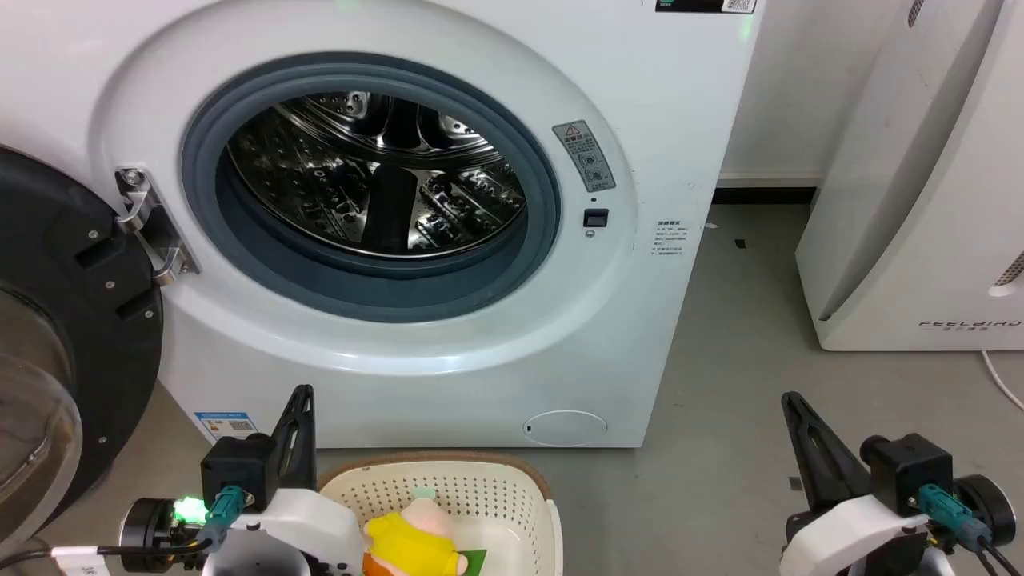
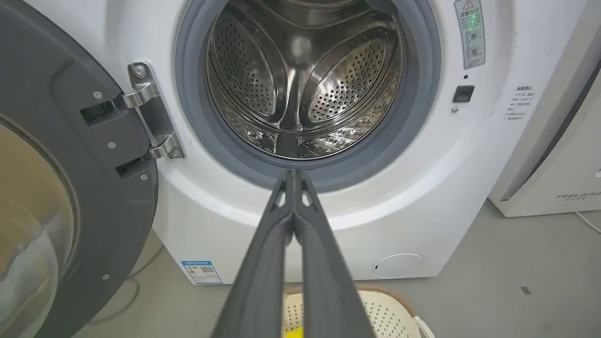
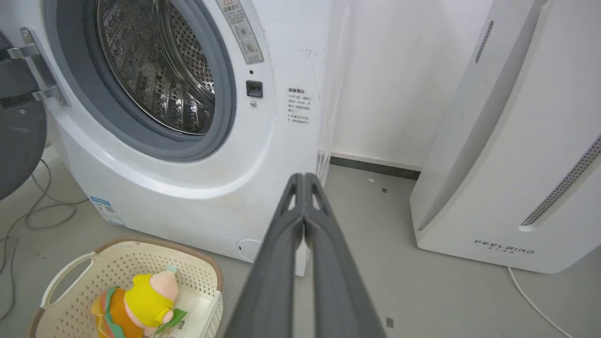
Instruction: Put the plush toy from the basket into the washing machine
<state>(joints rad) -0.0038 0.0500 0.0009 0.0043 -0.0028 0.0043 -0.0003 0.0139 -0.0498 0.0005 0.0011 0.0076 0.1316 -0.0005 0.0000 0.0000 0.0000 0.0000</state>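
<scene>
The plush toy [image 1: 416, 536] [image 3: 141, 303], pale pink head, yellow top and orange bottom, lies inside the cream perforated basket [image 1: 488, 492] [image 3: 70, 300] on the floor in front of the washing machine [image 1: 448, 384] [image 2: 422, 206] [image 3: 188, 202]. The washer's black-framed door [image 1: 64, 320] [image 2: 56, 188] stands swung open to the left, and the steel drum [image 1: 376, 176] shows bare. My left gripper [image 1: 304, 396] [image 2: 294, 172] is shut and holds nothing, just left of the basket. My right gripper [image 1: 790, 400] [image 3: 304, 176] is shut and holds nothing too, well right of the basket over bare floor.
A white slanted FEELBIRD appliance [image 1: 920, 200] [image 3: 507, 164] stands to the right of the washer, with a white cord [image 3: 530, 300] trailing from it. Grey cables [image 3: 28, 220] lie on the floor at the left by the open door. Grey floor [image 1: 720, 448] stretches between washer and appliance.
</scene>
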